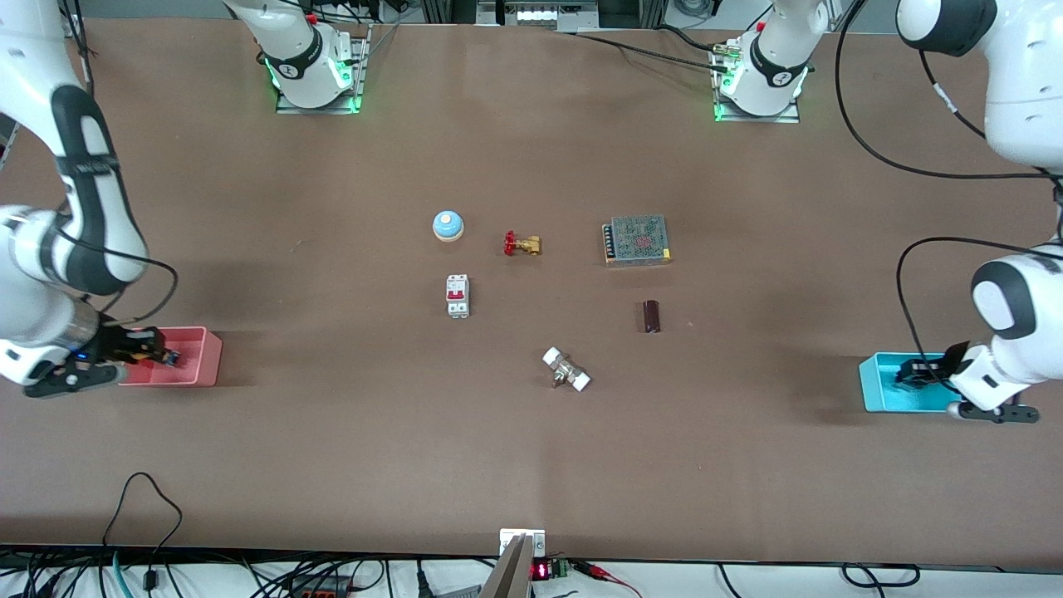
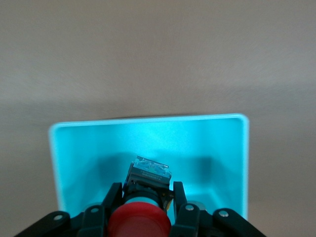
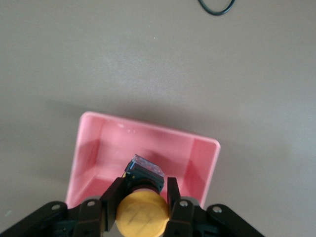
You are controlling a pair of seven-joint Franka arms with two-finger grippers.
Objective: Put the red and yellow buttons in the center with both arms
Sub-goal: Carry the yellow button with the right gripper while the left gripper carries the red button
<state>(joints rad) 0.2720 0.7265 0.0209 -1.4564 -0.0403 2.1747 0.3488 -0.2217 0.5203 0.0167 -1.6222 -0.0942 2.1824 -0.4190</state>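
Note:
My left gripper (image 1: 913,373) is shut on the red button (image 2: 139,221), fingers clamped on its black base, inside the cyan bin (image 1: 880,390) at the left arm's end of the table. The bin also shows in the left wrist view (image 2: 79,158). My right gripper (image 1: 154,349) is shut on the yellow button (image 3: 142,215), held over the pink bin (image 1: 195,365) at the right arm's end. The pink bin shows below it in the right wrist view (image 3: 98,143). The brown tabletop's center (image 1: 531,307) lies between several parts.
Around the center: a blue dome bell (image 1: 448,225), a brass valve with a red handle (image 1: 522,244), a white circuit breaker (image 1: 458,296), a mesh-topped power supply (image 1: 638,240), a dark cylinder (image 1: 651,316) and a metal fitting with white ends (image 1: 566,370).

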